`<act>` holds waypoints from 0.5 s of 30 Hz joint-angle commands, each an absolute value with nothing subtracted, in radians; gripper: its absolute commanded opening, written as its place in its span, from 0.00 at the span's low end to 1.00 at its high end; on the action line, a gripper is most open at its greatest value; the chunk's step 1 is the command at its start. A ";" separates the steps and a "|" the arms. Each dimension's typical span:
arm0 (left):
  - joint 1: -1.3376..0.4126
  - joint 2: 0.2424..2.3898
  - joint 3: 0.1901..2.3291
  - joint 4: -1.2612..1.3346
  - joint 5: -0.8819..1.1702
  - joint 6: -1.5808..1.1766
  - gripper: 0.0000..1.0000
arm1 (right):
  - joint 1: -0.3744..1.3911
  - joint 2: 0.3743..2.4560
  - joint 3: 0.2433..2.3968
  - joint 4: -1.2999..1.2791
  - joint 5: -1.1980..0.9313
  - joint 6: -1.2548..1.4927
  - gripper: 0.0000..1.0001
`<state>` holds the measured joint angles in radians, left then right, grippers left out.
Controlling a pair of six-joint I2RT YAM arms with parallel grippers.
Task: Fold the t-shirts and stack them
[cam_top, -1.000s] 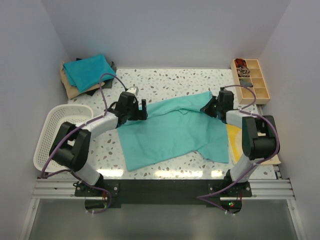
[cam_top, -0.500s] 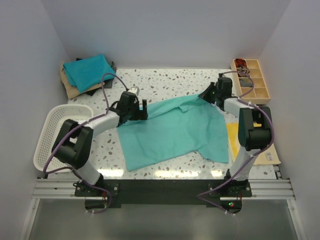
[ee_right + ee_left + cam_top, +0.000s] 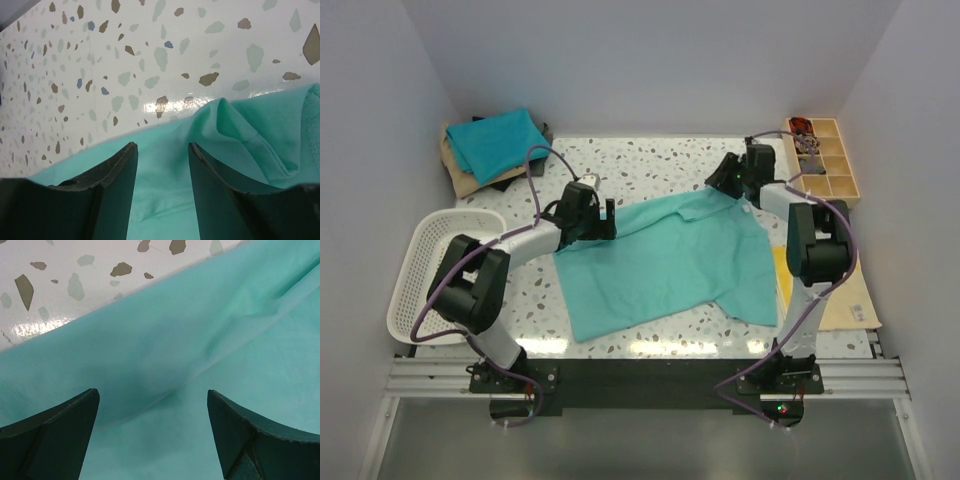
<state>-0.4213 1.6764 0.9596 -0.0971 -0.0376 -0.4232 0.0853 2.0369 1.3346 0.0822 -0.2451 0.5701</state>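
A light sea-green t-shirt [image 3: 660, 260] lies spread open on the speckled table. My left gripper [image 3: 603, 218] is open over the shirt's upper left edge; in the left wrist view its fingers [image 3: 60, 425] stand wide apart above the cloth [image 3: 165, 340]. My right gripper [image 3: 724, 183] is at the shirt's upper right corner; in the right wrist view it [image 3: 162, 146] is partly open, with bunched cloth [image 3: 235, 125] between and beside the fingers. A folded teal-blue shirt [image 3: 498, 140] tops a stack with a tan shirt [image 3: 460, 172] and a dark shirt [image 3: 508, 183] at the back left.
A white mesh basket [image 3: 430, 275] stands at the left edge. A wooden compartment tray [image 3: 825, 165] sits at the back right. Flat yellow [image 3: 788, 280] and tan [image 3: 850, 300] sheets lie by the right arm's base, partly under the shirt.
My right gripper has moved up and left toward the back of the table, and the shirt's upper right corner has been drawn with it and lies flatter. The left gripper has barely moved.
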 commanded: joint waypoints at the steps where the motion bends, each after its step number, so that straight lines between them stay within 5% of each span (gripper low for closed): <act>1: -0.425 1.681 0.999 -0.081 -0.043 -0.399 0.94 | 0.094 1.850 1.316 0.095 -0.258 0.482 0.50; 7: -0.425 1.674 0.991 -0.067 -0.029 -0.397 0.94 | 0.100 1.761 1.295 -0.093 -0.236 0.466 0.47; 15: -0.425 1.669 0.979 -0.051 -0.008 -0.396 0.94 | 0.106 1.766 1.112 0.023 -0.334 0.566 0.46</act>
